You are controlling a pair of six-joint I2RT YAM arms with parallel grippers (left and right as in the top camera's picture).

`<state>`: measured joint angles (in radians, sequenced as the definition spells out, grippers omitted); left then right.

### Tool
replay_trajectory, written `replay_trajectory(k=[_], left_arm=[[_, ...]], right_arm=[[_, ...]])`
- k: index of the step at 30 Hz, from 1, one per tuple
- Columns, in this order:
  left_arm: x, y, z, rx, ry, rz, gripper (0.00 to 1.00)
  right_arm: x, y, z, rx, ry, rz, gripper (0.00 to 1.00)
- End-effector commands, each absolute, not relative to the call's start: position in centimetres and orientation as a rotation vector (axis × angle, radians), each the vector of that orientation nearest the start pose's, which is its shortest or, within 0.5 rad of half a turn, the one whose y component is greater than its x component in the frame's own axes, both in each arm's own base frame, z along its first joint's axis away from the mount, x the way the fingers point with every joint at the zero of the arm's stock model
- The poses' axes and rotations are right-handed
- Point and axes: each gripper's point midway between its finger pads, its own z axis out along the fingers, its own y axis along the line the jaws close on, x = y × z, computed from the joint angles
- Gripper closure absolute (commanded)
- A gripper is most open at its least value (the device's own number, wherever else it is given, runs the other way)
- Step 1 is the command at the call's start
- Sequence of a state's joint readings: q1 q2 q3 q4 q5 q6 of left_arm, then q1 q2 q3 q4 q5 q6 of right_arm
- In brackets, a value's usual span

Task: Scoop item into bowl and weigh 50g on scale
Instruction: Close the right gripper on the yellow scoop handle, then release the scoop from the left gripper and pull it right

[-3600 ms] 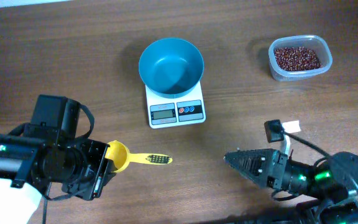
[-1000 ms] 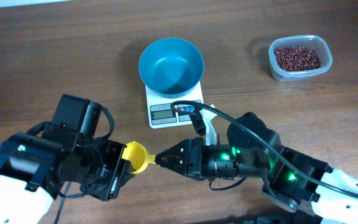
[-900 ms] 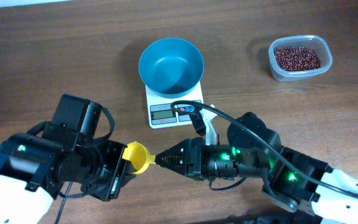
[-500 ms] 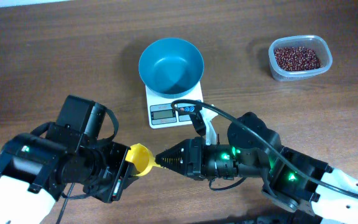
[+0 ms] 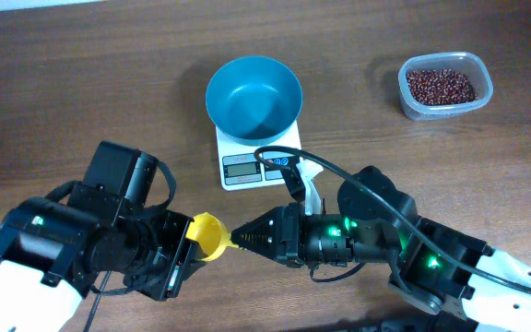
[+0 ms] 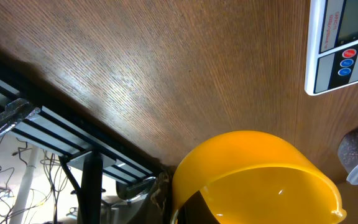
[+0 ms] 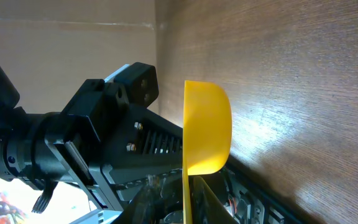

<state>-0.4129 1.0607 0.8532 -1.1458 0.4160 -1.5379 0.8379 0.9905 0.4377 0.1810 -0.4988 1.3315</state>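
Beans [image 5: 441,85] fill a clear tub [image 5: 482,100] at the frame's upper right, well apart from the yellow scoop [image 5: 208,237] at lower centre. The scoop's handle points right, into the right pincer [image 5: 236,238]; I cannot tell that pincer's grip. The left pincer [image 5: 186,245] is clamped on the cup. The right arm is nearer the tub, across smooth wooden counter [image 5: 81,83]. The bowl [image 5: 253,97] sits on the scale [image 5: 247,168], upper centre.

Looked like a robotics lab bench to me, not a kitchen. A left arm [image 5: 72,249] and a right arm [image 5: 431,254] with green status lights [image 5: 436,263] and a loose black cable [image 5: 339,175] sat over a plain wood-grain surface [image 5: 81,74]. Past the surface's edge, off beyond the left hand [image 5: 181,251], there was a bare metal frame [image 6: 48,127] and tangled wires [image 6: 5,186].
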Motion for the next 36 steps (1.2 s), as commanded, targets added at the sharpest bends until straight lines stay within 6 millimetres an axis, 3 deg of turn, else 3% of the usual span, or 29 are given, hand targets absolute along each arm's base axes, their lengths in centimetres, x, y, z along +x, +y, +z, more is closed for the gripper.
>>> replay_trajectory(k=[1,13,27,29,34,36], left_arm=[[14.8,-14.2,12.6,-1.72,2.818,-0.686,1.0],[14.8,-14.2,12.6,-1.719,2.818,-0.686,1.0],[14.7,-14.2,12.6,-1.722,2.824,-0.683,0.98],[14.3,-14.1,12.5,-1.734,2.832,-0.662,0.9],[13.9,-13.8,12.4,-1.749,2.841,-0.635,0.43],[13.9,-13.8,12.4,-1.69,2.865,-0.639,0.33]], right_arm=[[15.2,30.1,18.4,0.154,2.423,1.78,0.81],[14.4,30.2,18.5,0.122,2.449,1.819,0.82],[14.5,30.2,18.4,0.13,2.449,1.81,0.96],[14.4,30.1,18.0,0.142,2.469,1.796,0.96],[14.0,28.8,14.8,0.245,2.615,1.646,0.96],[13.8,28.7,14.4,0.246,2.634,1.629,0.96]])
